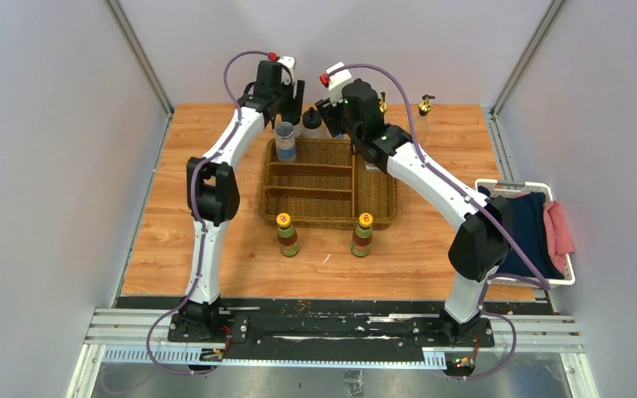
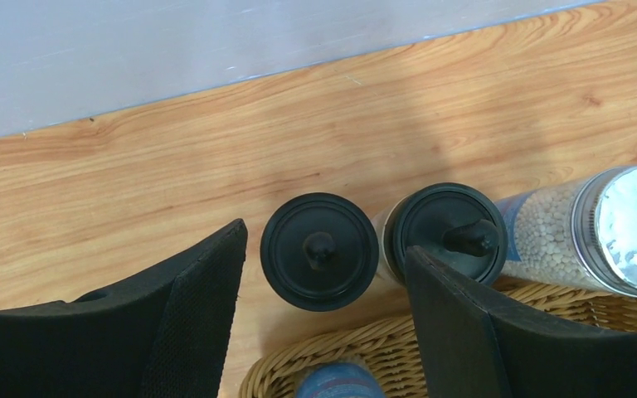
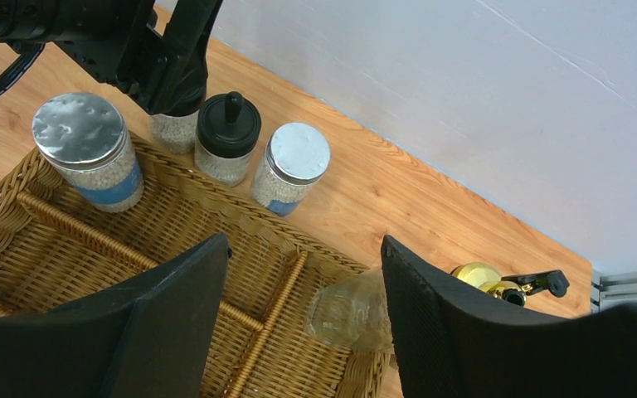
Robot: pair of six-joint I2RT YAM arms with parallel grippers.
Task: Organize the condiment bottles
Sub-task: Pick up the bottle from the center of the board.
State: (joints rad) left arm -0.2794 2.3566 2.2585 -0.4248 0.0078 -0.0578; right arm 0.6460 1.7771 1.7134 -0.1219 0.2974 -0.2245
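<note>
Jaws spread and touching nothing, the left gripper (image 2: 325, 240) straddles a black-capped bottle (image 2: 319, 251) standing just behind the wicker basket (image 2: 323, 352), so it should next close and lift; the right gripper (image 3: 303, 241) hangs spread too.

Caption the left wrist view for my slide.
Open left gripper straddles one black-capped bottle on the wooden table, a second black-capped bottle beside it, outside the woven wicker basket.
</note>
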